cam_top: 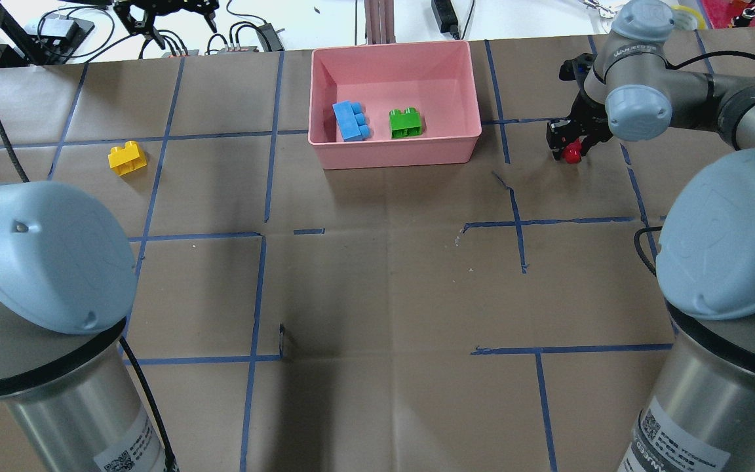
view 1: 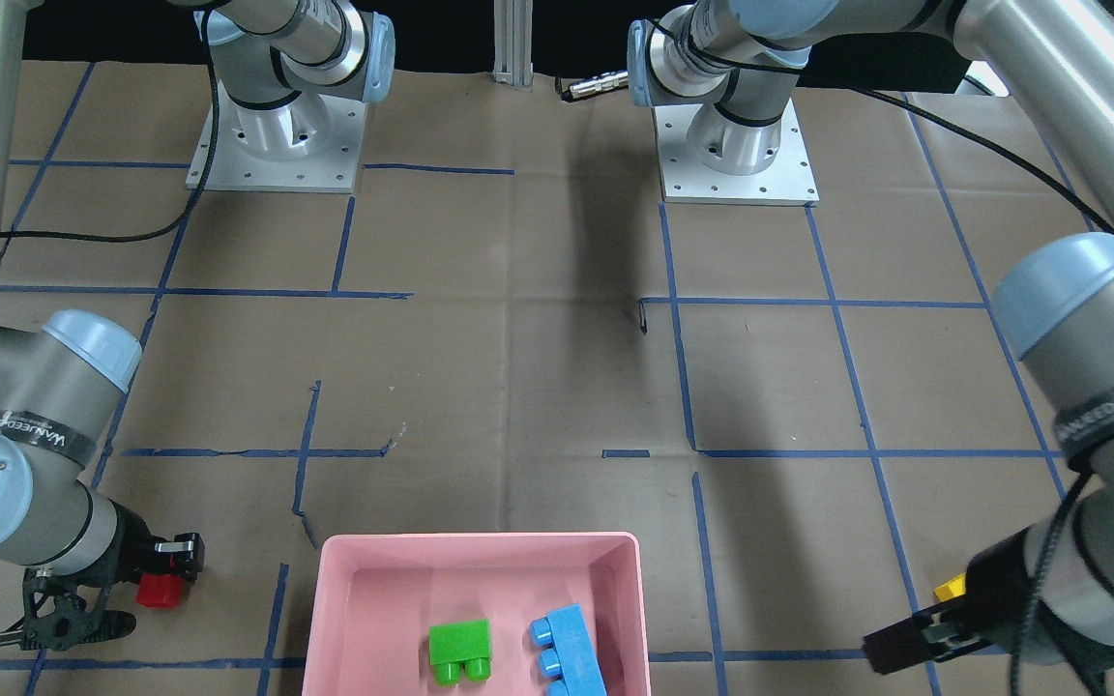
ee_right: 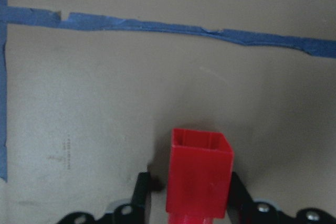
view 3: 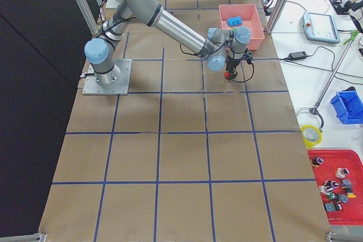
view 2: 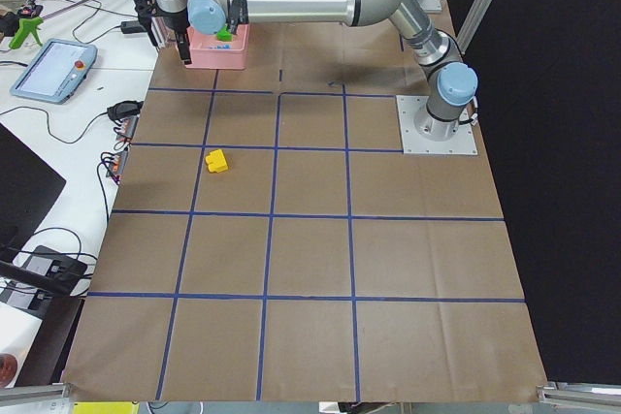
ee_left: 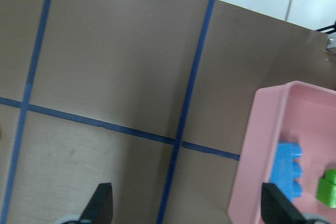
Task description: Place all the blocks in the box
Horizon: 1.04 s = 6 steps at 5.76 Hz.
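Observation:
The pink box stands at the far middle of the table. The blue block and the green block lie inside it. The yellow block lies on the table far to the left of the box. My right gripper is low over the table to the right of the box. Its jaws are closing on the red block. My left gripper is open and empty, held high to the left of the box.
The two arm bases are bolted at the robot's side of the table. Blue tape lines cross the brown paper. Cables and devices lie past the far edge. A side table with a tablet stands beyond that edge.

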{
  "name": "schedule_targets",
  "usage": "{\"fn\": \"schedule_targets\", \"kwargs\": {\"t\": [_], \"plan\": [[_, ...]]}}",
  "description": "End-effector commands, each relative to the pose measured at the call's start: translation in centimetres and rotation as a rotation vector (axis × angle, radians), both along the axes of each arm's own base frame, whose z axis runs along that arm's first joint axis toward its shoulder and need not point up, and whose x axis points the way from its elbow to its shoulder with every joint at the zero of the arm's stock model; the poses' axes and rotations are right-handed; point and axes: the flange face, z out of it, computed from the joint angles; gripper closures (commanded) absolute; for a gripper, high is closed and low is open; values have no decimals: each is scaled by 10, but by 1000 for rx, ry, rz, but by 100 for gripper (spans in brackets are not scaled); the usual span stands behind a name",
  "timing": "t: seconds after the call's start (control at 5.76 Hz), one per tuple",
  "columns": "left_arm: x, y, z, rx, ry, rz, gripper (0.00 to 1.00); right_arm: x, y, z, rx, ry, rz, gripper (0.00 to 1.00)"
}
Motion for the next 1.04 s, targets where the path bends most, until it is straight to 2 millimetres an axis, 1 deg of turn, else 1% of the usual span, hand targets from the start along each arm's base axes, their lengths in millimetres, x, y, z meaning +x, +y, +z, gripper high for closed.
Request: {"fn": "schedule_targets", "kwargs": {"t": [0.0,0.17,0.35,0.52,0.69,0.87], "plan": [[131,20,-39,55,11,-87,0,-3,-3,27,-20,21,-1,92],[158,29,-47,61,15,-194,0,-3,-3,88,-5,24,-4,92],[160,31,-49,61,-11,-424,1,-3,-4,133,29,15,-11,92],[163,31,-50,84,-79,-702,1,5,-4,182,69,-3,-13,92],[163,31,-48,72,-87,-940,1,44,-9,219,59,-20,-65,92],[165,27,-48,39,-121,-1131,1,118,-9,234,29,-56,-128,92]]}}
